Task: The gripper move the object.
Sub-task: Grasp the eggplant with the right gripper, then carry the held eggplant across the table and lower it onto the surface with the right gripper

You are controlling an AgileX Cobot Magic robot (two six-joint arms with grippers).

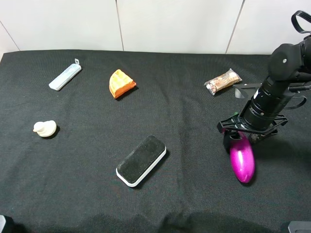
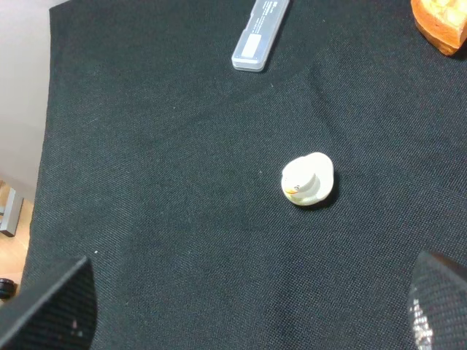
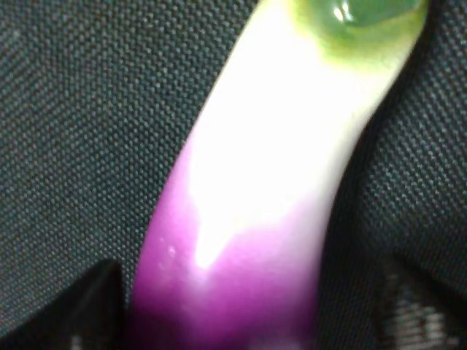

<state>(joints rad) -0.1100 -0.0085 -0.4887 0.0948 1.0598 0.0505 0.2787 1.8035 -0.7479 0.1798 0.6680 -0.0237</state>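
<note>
The magenta-purple toy eggplant (image 1: 243,162) lies on the black cloth at the right. Its whitish, green-stemmed end points away from the table's front and sits under my right gripper (image 1: 241,138). The right gripper is lowered over that stem end with its two dark fingers spread on either side. In the right wrist view the eggplant (image 3: 248,182) fills the frame between the two fingertips (image 3: 87,306), with a gap on one side, so the gripper (image 3: 248,321) is open around it. My left gripper (image 2: 248,313) is open and empty, held high and facing the white duck from a distance.
A black-and-white eraser (image 1: 141,160) lies in the middle front. An orange wedge (image 1: 121,83) and a pale blue case (image 1: 64,77) lie at the back left. A small white duck (image 1: 44,128) is at the left. A wrapped snack (image 1: 222,81) is behind the right arm.
</note>
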